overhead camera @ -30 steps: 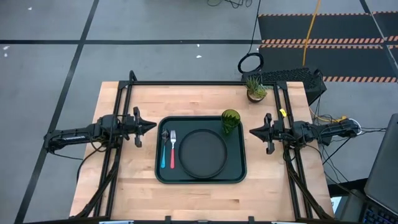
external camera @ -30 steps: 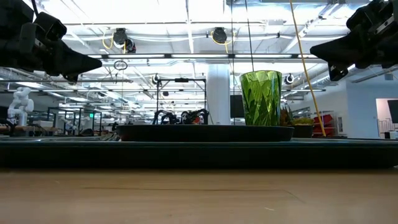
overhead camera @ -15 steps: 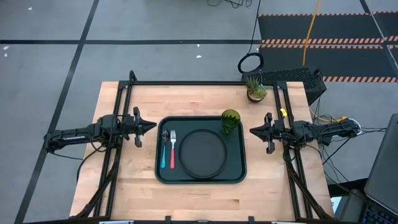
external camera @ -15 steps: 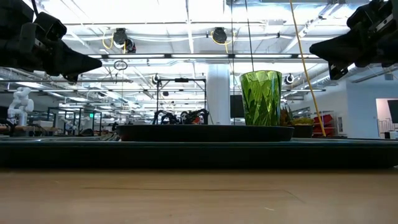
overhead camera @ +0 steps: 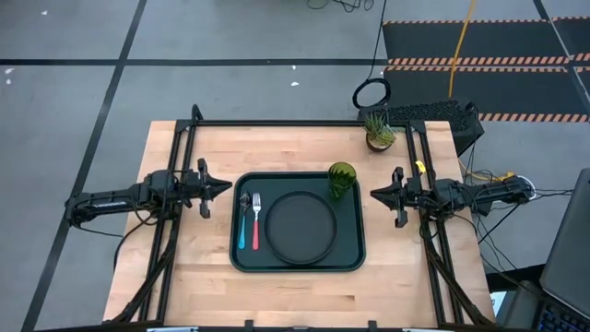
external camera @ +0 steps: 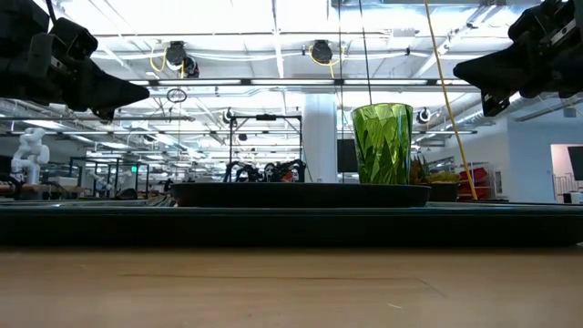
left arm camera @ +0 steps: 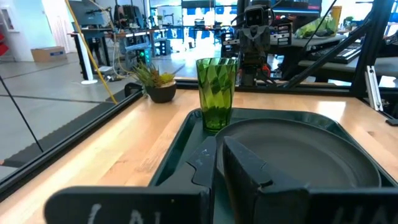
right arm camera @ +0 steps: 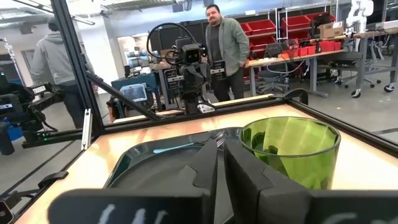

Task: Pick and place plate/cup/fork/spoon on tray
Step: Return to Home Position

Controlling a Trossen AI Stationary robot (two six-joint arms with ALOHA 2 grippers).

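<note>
Four things, plate (overhead camera: 300, 227), cup (overhead camera: 341, 179), fork (overhead camera: 255, 223) and spoon (overhead camera: 243, 226), sit on the tray (overhead camera: 351, 251) between the left end effector (overhead camera: 225, 187) and right end effector (overhead camera: 373, 195), both pinched narrow, empty.

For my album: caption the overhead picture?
Plate, cup, fork and spoon on the tray; left claw and right claw wait either side.

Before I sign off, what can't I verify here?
Fork and spoon: low view, hidden behind the tray lip; high view, too small to tell if they touch.
Plate: left wrist view, near edge behind the left tool.
Cup base: right wrist view, behind the right tool.
</note>
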